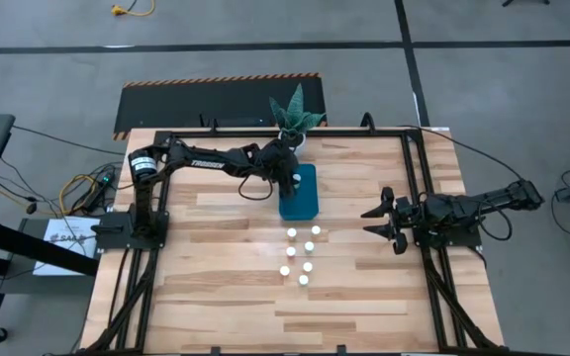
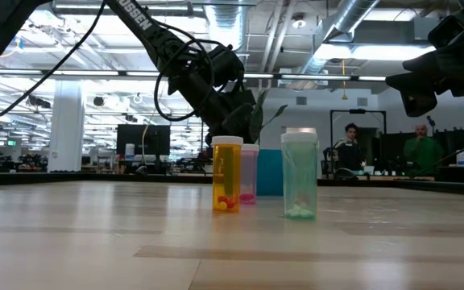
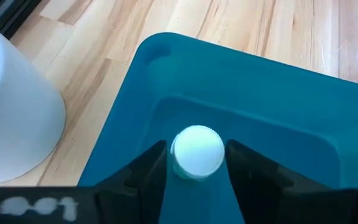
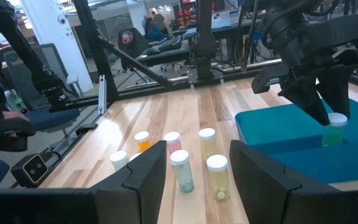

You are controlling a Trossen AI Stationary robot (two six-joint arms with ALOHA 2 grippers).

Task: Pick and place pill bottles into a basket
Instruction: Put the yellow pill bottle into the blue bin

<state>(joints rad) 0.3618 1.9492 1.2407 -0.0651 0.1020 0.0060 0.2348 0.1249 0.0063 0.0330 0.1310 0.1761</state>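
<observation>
My left gripper (image 1: 292, 178) is over the far part of the teal basket (image 1: 300, 201) and is shut on a pill bottle with a white cap (image 3: 196, 151). From the right wrist view the bottle (image 4: 335, 129) has a clear greenish body. Several other pill bottles (image 1: 300, 255) stand upright on their bases on the wooden table, nearer than the basket. In the low view they show as an orange (image 2: 227, 173), a pink (image 2: 249, 173) and a green bottle (image 2: 300, 185). My right gripper (image 1: 377, 220) is open and empty at the table's right side. My left gripper pinches the bottle between its two fingers (image 3: 149, 168), one on either side of the top just under the cap (image 3: 196, 151). The fingers (image 4: 319, 99) come from above, pointing down. The bottle hangs upright over the basket; I cannot tell whether its base touches the floor.
A white pot with a green plant (image 1: 293, 124) stands just beyond the basket's far end, close to my left gripper; it also shows in the left wrist view (image 3: 11, 118). Dark frame rails (image 1: 419, 188) run along the table's sides. People sit in the room beyond (image 2: 349, 145).
</observation>
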